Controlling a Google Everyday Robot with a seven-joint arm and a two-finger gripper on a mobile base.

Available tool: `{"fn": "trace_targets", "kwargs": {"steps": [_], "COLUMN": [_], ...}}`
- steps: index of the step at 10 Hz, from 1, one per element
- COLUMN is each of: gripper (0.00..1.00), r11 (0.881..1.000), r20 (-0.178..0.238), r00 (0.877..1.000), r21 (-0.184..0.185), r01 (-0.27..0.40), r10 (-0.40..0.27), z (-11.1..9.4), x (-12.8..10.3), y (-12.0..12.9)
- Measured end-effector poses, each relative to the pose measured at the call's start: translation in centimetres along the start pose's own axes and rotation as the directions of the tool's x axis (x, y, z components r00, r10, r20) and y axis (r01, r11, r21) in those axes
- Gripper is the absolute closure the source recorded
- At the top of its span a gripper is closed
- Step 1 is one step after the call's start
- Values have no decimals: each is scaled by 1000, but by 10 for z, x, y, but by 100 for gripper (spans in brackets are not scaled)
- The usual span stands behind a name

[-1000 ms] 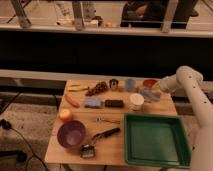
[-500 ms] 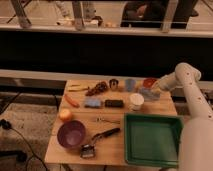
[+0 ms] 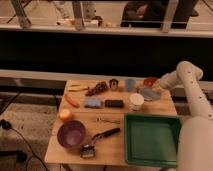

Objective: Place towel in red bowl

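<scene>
While one white arm (image 3: 192, 100) reaches in from the right, one wooden table (image 3: 112, 154) holds everything else. One green tray (image 3: 152, 140) fills its near right corner. Two bowls are present: one purple bowl (image 3: 71, 134) near left and one red bowl (image 3: 150, 81) at the far right. One grey-blue towel (image 3: 148, 93) lies on the table just in front of the red bowl, with the gripper (image 3: 156, 88) at its right edge; whether the gripper is open or closed cannot be told. Two cups stand nearby: one white cup (image 3: 136, 101) and one blue cup (image 3: 130, 85).
</scene>
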Motion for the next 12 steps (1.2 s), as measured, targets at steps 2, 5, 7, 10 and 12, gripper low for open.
{"fn": "trace_targets", "kwargs": {"steps": [2,5,7,10,12], "gripper": [97,97,97,97,97], "r11": [1000,997,995,988,983], "r20": [-2,6,17,49,67], "r00": [1000,1000,1000,998,996], "r21": [28,71,96,150,177], "r01": [5,13,17,39,51], "r10": [-5,-14,-19,-47,-64], "z": [-11,-26,-30,-37,-41], "x": [-3,-10,-15,-35,-47], "y": [-5,-13,-19,-34,-40]}}
